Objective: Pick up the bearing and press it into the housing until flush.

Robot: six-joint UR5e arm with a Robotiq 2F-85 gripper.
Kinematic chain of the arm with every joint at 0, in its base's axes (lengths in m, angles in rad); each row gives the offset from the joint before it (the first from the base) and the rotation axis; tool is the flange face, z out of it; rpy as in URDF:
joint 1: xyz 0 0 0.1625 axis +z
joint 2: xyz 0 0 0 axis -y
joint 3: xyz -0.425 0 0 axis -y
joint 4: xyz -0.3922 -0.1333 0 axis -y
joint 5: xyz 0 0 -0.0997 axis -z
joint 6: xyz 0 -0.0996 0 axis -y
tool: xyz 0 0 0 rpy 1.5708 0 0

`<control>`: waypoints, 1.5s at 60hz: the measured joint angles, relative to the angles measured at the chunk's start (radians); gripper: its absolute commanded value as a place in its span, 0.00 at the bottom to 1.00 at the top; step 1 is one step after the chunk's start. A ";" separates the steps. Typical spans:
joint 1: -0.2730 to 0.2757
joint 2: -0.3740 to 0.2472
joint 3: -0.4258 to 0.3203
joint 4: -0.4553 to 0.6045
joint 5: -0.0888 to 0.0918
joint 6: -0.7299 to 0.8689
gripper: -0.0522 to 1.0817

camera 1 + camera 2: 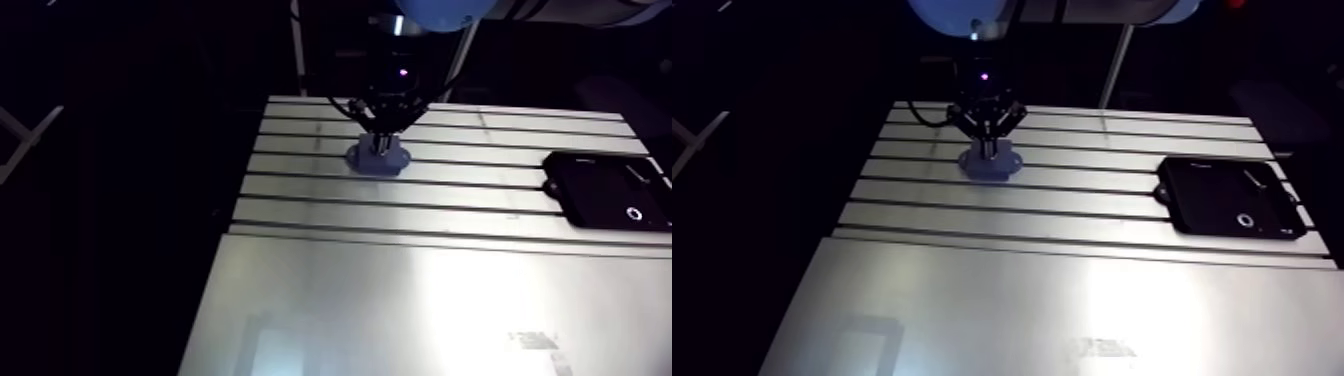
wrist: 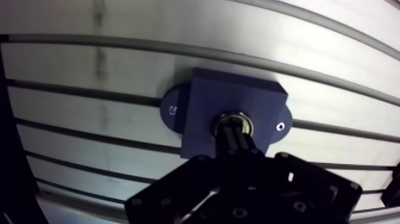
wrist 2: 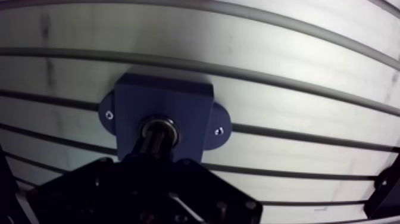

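The pincer is closed. Its two dark fingers are pressed side by side, with no gap showing between them. They point straight down, and their tips sit in the middle of the bearing. The pictures do not show whether the tips only push on it or reach into its middle hole. The pincer is not squeezing anything by its sides.

The bearing is a small shiny metal ring. It sits in the round hole in the middle of the housing, right under the fingertips. Its flat round face looks up at the wrist camera, so its middle line runs straight up and down, the same way as the fingers. It is hard to tell if its top is level with the top of the housing.

The housing is a dark blue block with a rounded ear on each side. A small screw hole shows in the other ear. It lies flat on the table, and its long way, from ear to ear, runs along the grooves.

In the arm view, the housing and pincer are in the upper middle of the frame. A black tray lies well apart at the right edge, with a small ring on it.
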 measured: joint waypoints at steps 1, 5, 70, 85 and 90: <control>0.000 0.000 0.000 0.000 0.000 0.000 1.00; 0.000 0.000 0.000 0.000 0.000 0.000 1.00; 0.000 0.003 0.004 -0.008 -0.001 -0.001 1.00; 0.000 0.002 0.004 -0.015 0.000 -0.001 1.00; 0.000 0.001 0.003 -0.016 0.000 -0.001 1.00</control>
